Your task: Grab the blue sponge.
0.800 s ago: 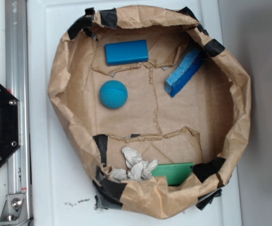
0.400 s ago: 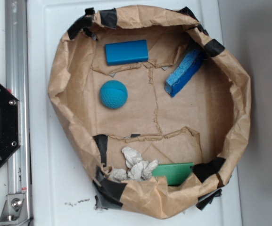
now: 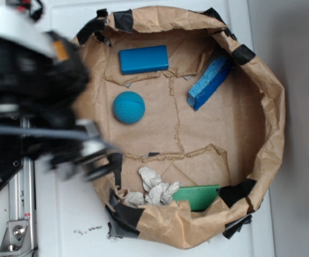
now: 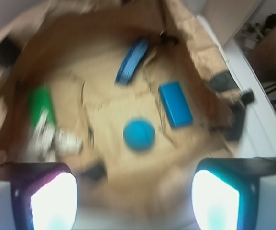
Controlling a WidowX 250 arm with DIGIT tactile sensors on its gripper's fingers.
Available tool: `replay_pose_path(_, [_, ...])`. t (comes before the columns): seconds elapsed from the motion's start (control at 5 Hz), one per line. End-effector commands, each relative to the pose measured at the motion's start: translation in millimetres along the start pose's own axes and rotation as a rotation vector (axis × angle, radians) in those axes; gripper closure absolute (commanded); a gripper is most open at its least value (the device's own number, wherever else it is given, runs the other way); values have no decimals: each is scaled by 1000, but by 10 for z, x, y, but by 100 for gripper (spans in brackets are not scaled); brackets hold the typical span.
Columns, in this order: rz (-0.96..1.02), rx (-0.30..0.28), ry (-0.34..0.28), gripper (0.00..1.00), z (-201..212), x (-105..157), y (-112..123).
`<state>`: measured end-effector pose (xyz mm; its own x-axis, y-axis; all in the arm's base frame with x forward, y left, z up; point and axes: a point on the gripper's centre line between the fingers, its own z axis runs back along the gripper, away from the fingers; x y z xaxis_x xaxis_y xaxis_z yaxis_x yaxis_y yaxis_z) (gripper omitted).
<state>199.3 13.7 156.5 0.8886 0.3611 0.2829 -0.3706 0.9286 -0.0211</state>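
The blue sponge point(image 3: 209, 81) leans tilted against the upper right wall of the brown paper bowl point(image 3: 272, 123), its rough light-blue face up. The wrist view shows the blue sponge point(image 4: 132, 61) far ahead, at the top centre. My gripper point(image 3: 92, 160) is a motion-blurred shape over the bowl's left rim, well away from the sponge. In the wrist view the gripper point(image 4: 135, 201) is open, its fingers point(image 4: 54, 201) set wide apart with nothing between them.
Inside the bowl lie a glossy blue block point(image 3: 143, 59), a teal dimpled ball point(image 3: 129, 107), crumpled white paper point(image 3: 154, 188) and a green flat piece point(image 3: 197, 197). A metal rail point(image 3: 19, 214) runs along the left edge.
The arm and gripper have swept into view from the left, over the bowl's left rim, and are blurred by motion. The things in the bowl have not moved.
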Motion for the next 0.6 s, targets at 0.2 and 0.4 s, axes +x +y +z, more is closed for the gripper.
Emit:
replay_pose_path(0.2, [274,28,43,0,-748,660,-106])
replay_pose_path(0.4, [271,42,90,0,-1041,796,-46])
